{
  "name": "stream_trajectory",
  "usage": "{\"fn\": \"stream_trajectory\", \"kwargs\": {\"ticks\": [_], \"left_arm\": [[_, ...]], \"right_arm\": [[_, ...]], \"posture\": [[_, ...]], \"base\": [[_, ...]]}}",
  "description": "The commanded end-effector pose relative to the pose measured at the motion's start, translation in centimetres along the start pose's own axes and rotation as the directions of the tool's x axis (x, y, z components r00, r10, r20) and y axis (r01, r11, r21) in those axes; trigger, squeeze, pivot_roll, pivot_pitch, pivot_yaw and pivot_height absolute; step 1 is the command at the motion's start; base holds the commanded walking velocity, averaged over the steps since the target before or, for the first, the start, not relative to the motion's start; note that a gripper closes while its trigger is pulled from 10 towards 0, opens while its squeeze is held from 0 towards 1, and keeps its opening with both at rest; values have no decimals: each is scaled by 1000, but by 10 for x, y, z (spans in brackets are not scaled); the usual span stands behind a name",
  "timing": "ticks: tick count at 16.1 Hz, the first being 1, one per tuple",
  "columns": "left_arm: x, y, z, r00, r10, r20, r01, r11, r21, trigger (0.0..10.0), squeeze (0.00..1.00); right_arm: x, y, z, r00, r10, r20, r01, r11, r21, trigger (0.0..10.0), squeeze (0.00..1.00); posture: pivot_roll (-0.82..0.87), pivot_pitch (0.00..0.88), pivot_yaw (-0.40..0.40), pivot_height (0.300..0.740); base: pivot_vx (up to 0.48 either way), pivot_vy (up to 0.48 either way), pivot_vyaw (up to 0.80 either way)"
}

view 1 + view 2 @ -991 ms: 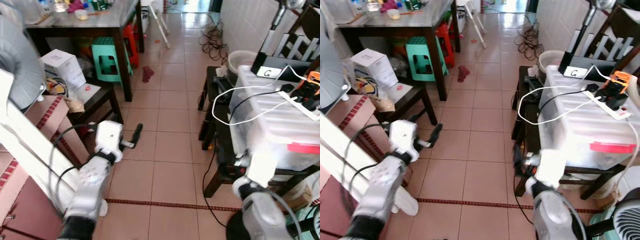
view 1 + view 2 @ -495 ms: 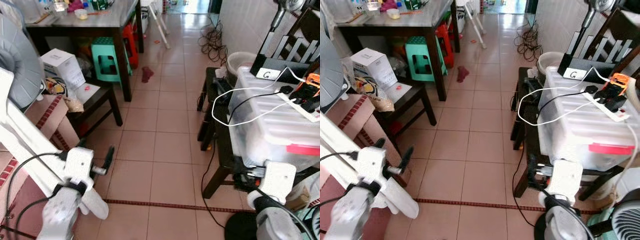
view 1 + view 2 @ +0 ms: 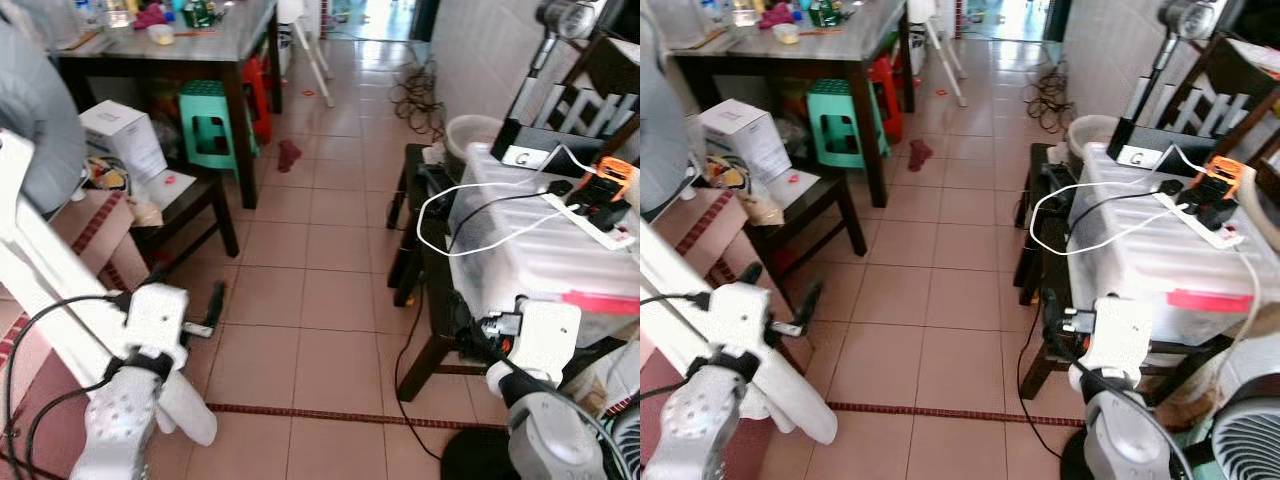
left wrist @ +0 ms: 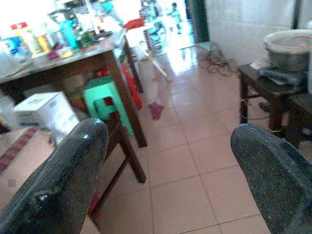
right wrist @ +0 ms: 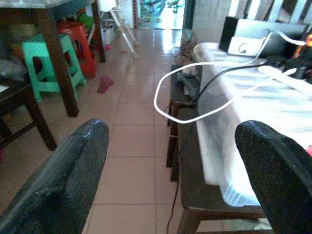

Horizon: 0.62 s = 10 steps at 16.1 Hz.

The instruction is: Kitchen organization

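On the far left, a dark table (image 3: 215,45) with small kitchen things on top (image 3: 160,32) is seen, and nothing is held yet. Below it a green stool (image 3: 210,115) and a white box (image 3: 125,135) are found. Near on the left, the left gripper (image 3: 213,305) is held low with its two fingers (image 4: 63,175) spread wide and nothing between them. In the middle, a bare tiled floor (image 3: 320,260) gives a free path, with a small red cloth (image 3: 290,153) lying far along it. On the right, the right gripper (image 3: 1052,318) is also spread wide and empty, just beside a clear bin (image 3: 545,250) with a white cable (image 3: 470,215). The step is judged to be walking, so the arms should be kept tucked in and away from the cable.
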State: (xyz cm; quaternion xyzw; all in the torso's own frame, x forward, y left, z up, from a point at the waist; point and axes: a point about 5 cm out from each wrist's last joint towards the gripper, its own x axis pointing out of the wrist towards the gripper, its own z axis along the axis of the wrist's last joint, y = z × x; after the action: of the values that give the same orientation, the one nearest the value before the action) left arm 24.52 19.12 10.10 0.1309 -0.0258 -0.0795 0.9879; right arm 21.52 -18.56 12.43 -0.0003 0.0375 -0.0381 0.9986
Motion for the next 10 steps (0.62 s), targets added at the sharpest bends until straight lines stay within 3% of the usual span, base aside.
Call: {"fn": "stream_trajectory", "kwargs": {"ticks": [1, 3, 4, 5, 7, 9, 10], "left_arm": [[6, -4, 1, 1000, -4, 5, 4, 1000, 14, 10000, 0], [13, -9, 2, 1000, -13, 3, 13, 1000, -3, 10000, 0], [23, -23, 8, 997, -72, 22, 73, 997, -34, 10000, 0], [27, -30, 10, 993, -115, 35, 115, 993, -9, 10000, 0], [37, -40, 0, 989, -145, -31, 143, 989, -43, 10000, 0], [48, -48, -1, 986, -160, -46, 156, 984, -86, 10000, 0], [61, -46, 1, 993, -101, -59, 93, 989, -117, 10000, 0]], "right_arm": [[1, 0, 8, 1000, -2, 29, 2, 1000, -2, 10000, 0], [3, 0, 8, 1000, -4, 31, 4, 1000, -11, 10000, 0], [6, 1, 5, 999, -11, 33, 11, 1000, -7, 10000, 0], [10, 4, 6, 999, -10, 42, 11, 1000, -19, 10000, 0], [16, 7, 4, 997, -42, 61, 43, 999, -17, 10000, 0], [19, 8, 3, 995, -81, 63, 81, 997, 8, 10000, 0], [21, 11, 3, 995, -80, 67, 80, 997, 12, 10000, 0]], "posture": [[53, 0, 5, 740], [53, 0, 3, 740], [52, 0, 1, 740], [45, 0, 3, 740], [34, 0, 16, 740], [28, 0, 25, 740], [36, 0, 22, 740]], "base": [[0, 0, 0], [0, 0, 0], [0, 0, 0], [0, 0, 0], [0, 0, 0], [0, 0, 0], [0, 0, 0]]}}
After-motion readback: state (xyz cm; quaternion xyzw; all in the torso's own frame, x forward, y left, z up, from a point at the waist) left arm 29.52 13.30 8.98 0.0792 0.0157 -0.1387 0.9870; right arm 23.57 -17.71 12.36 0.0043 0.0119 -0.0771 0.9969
